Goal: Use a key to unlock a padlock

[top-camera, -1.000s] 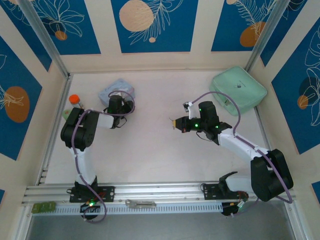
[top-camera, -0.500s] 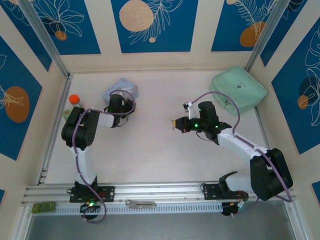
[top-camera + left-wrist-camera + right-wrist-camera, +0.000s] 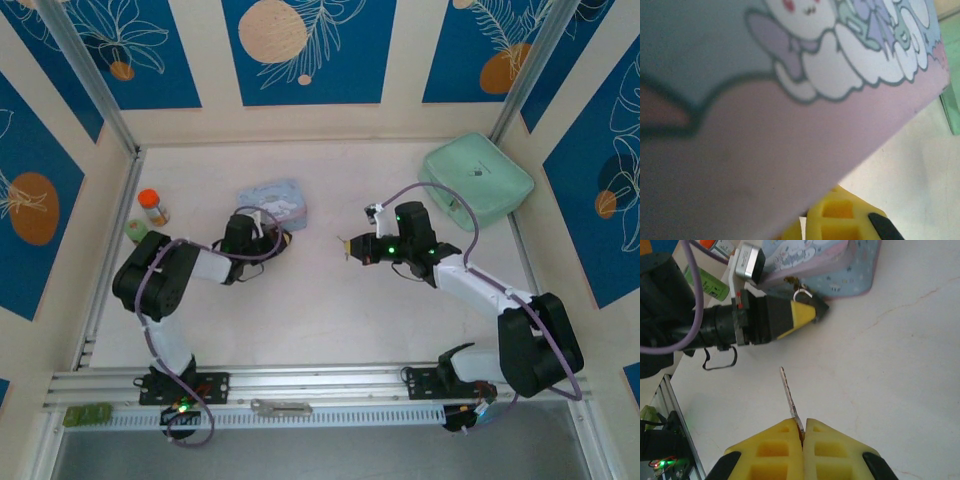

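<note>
Ahead of the right end effector (image 3: 802, 424), the left end effector (image 3: 812, 307) is pressed together on the padlock (image 3: 802, 292), shackle visible, just beside the pale blue tin (image 3: 840, 267). The right end effector pinches the key (image 3: 788, 392), blade aimed toward the padlock but apart from it, over the counter (image 3: 890, 365).

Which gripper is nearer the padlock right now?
Left. The left gripper is closed on the padlock beside the blue tin; the right gripper, holding the key, sits apart from it.
</note>
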You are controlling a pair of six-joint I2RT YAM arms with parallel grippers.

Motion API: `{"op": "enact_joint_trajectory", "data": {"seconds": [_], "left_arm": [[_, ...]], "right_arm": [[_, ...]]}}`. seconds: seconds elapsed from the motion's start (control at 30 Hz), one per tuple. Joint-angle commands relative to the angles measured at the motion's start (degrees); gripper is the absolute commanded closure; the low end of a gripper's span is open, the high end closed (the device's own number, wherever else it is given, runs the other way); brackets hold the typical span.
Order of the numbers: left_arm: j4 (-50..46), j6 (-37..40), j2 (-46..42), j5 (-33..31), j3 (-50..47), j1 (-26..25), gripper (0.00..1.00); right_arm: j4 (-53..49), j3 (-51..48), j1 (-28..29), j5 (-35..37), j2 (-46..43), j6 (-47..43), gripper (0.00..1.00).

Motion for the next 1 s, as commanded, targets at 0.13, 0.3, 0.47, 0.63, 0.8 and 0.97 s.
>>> {"op": "enact_joint_trajectory", "data": {"seconds": [0.13, 0.3, 0.47, 0.63, 0.8, 0.97], "left_arm": [[-0.1, 1.0, 1.3, -3.8, -1.7, -0.5, 0.7], [7.1, -1.0, 3.2, -8.2, -2.9, -1.1, 0.62], [15.9, -1.7, 6.2, -11.8, -4.1, -2.8, 0.62], [21.7, -2.4, 8.1, -19.0, -5.5, -5.6, 0.61], [26.2, -5.1, 11.6, -20.6, -4.1, -6.5, 0.61], [28.0, -7.0, 13.6, -20.6, -3.4, -6.8, 0.63]], "right_arm": [[-1.0, 3.4, 1.0, -0.4, 1.1, -0.9, 1.0], [-0.8, 2.9, 1.5, 0.5, 0.5, -0.7, 1.0], [-0.9, 2.6, 1.7, 0.7, 0.5, -0.5, 1.0], [-0.9, 2.7, 1.8, 1.0, 0.3, -0.5, 1.0], [-0.9, 2.6, 1.9, 1.1, 0.4, -0.4, 1.0], [-1.1, 2.0, 1.9, 1.7, -0.1, -0.5, 1.0]]}}
